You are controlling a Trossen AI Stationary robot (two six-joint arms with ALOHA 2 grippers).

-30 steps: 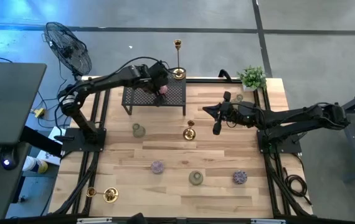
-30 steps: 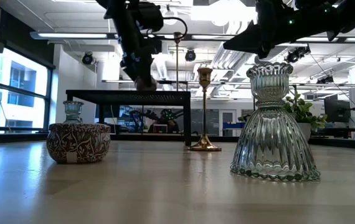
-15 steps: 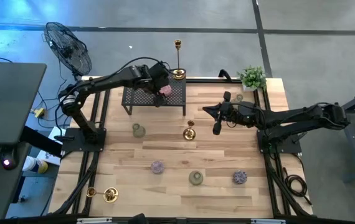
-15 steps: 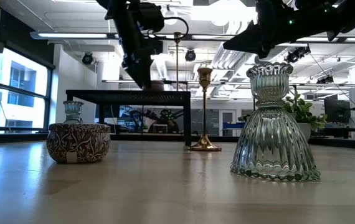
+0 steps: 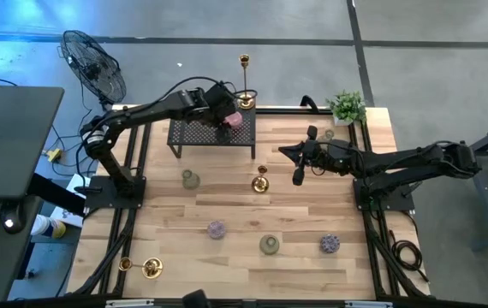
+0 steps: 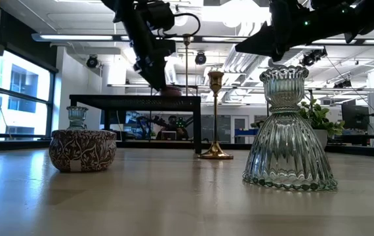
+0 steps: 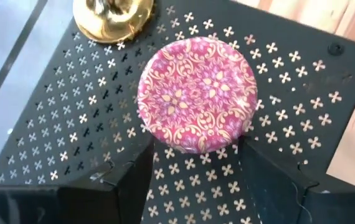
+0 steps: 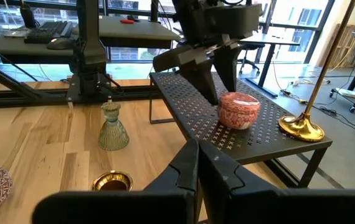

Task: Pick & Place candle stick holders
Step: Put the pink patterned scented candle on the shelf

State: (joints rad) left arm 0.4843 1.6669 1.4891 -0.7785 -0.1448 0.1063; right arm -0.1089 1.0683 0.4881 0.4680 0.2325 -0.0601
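A pink patterned round holder (image 7: 196,93) rests on its base on the black mesh rack (image 5: 194,133) near the table's far edge. My left gripper (image 7: 195,163) reaches over the rack, slanting down, and is open, with its fingertips at the holder's near side (image 8: 221,93). A tall gold candlestick (image 5: 245,100) stands on the rack's far right corner. My right gripper (image 5: 298,177) hangs shut above the table's right middle, holding nothing. Another gold candlestick (image 5: 260,182) stands on the table in front of the rack. My left gripper has one fingertip (image 7: 145,154) on either side of the pink holder's near edge (image 7: 190,148). I cannot tell whether they touch it. The holder sits flat on the rack's mesh top.
Pale glass holders (image 5: 190,179) (image 5: 269,245) and purple patterned ones (image 5: 217,228) (image 5: 329,244) stand spread over the near half of the table. A gold candlestick (image 5: 141,268) stands at the near left corner. A potted plant (image 5: 347,107) stands at the far right.
My left gripper has tipped upward a little over the rack. The pink holder, earlier half hidden under the fingers, now shows clear beyond the fingertips on the rack top.
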